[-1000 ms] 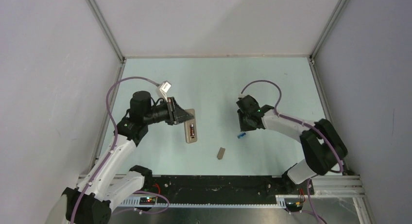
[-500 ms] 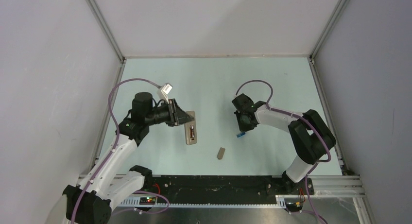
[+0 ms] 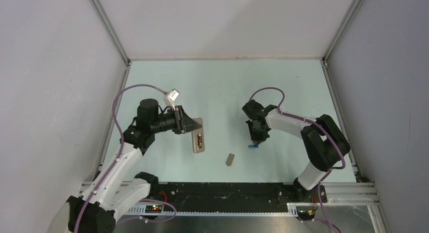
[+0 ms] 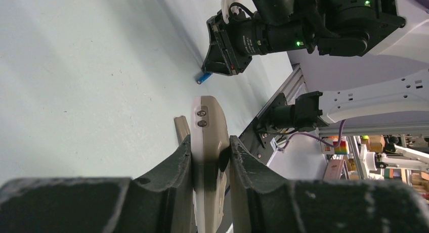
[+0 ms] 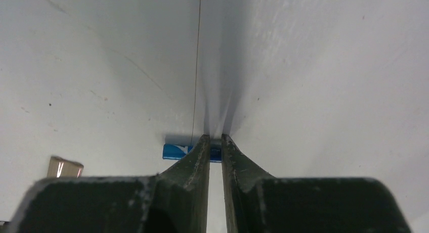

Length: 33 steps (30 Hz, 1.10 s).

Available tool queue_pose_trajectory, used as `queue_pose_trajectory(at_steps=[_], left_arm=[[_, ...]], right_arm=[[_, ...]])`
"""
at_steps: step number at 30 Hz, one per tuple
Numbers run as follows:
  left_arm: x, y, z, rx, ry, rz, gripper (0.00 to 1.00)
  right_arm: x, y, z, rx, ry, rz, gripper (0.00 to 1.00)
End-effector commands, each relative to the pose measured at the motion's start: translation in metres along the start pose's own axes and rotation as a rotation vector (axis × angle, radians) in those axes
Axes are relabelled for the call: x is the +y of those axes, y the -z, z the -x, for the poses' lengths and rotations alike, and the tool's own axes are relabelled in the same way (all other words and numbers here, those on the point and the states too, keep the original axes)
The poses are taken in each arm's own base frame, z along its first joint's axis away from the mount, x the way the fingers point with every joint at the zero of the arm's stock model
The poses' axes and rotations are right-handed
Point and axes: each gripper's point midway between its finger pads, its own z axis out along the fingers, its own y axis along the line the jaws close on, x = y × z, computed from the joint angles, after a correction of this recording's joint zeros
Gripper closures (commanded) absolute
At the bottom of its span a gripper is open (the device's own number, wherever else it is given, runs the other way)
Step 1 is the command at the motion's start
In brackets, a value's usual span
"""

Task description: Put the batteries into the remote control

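Left pincer (image 4: 210, 144) clenched on the beige-grey oblong plastic remote control (image 4: 206, 117), edge-on in its grip. Right pincer (image 5: 212, 139) nearly closed, small bright-blue cylindrical battery (image 5: 174, 151) lying crosswise right at its end (gripped or merely touched, can't tell).

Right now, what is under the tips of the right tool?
The blue battery lies on the table there, crosswise to the right tool. Most of it shows; the fingertips cover one end, so whether it is gripped cannot be seen.
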Motion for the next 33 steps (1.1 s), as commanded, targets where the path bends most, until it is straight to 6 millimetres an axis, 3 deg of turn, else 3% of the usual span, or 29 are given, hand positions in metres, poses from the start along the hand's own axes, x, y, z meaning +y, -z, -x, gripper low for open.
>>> queue_pose_trajectory(at_steps=[1,7,12,15,22,28,33], left_arm=[[-0.011,0.003,0.004,-0.026,-0.061,-0.045,1.00],[-0.011,0.004,0.004,-0.030,-0.063,-0.045,1.00],[-0.011,0.005,0.003,-0.034,-0.064,-0.044,1.00],[-0.010,0.005,0.003,-0.035,-0.064,-0.042,1.00],[-0.010,0.005,0.003,-0.037,-0.066,-0.042,1.00],[-0.010,0.005,0.004,-0.035,-0.068,-0.042,1.00],[-0.012,0.005,0.006,-0.037,-0.069,-0.044,1.00]], right_arm=[[0.009,0.023,0.001,-0.021,-0.035,0.033,0.80],[0.021,0.046,0.010,-0.117,0.095,0.087,0.63],[0.027,0.040,-0.014,-0.025,0.315,0.118,0.53],[0.026,0.032,-0.034,0.088,0.451,0.122,0.52],[0.020,0.034,-0.039,0.125,0.660,0.092,0.55],[0.022,0.025,-0.010,-0.018,0.758,0.020,0.57],[0.028,0.016,-0.001,-0.063,0.797,0.023,0.58]])
